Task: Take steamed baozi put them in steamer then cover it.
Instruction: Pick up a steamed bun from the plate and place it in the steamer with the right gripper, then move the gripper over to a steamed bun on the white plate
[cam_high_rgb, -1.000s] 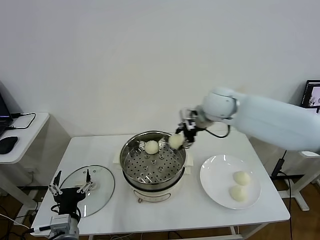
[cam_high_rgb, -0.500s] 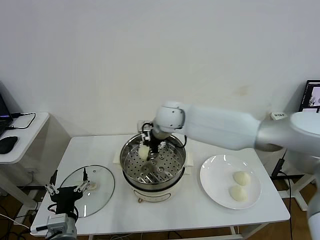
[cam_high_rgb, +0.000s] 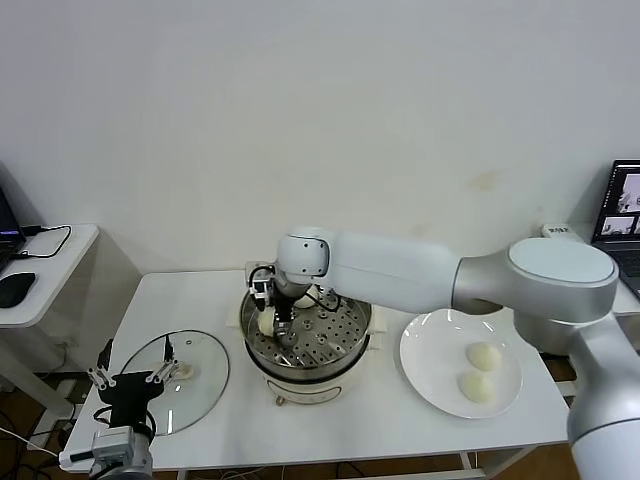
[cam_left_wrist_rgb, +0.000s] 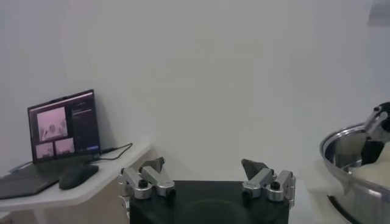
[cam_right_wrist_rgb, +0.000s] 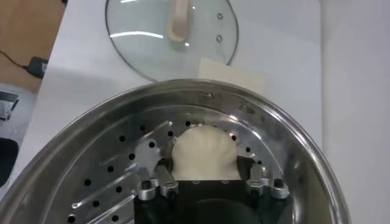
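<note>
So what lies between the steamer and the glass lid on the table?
Bare white tabletop; nothing sits in the gap between the steamer and the glass lid. The head view shows it, and the right wrist view shows only the steamer's white side handle there.

My right arm comes in from about 3 o'clock in the head view, elbow bent high, forearm stretched across toward the middle, wrist turned down. The right tool (cam_high_rgb: 275, 318) points downward just left of centre; in its wrist view the two fingers (cam_right_wrist_rgb: 159, 177) stand spread apart, one on each side of a bun (cam_right_wrist_rgb: 204, 153), flanking it rather than clamping it. My left arm sits parked low at about 7 o'clock, near the front edge. The left tool (cam_high_rgb: 133, 378) has its fingers (cam_left_wrist_rgb: 151, 172) spread wide, holding nothing.
</note>
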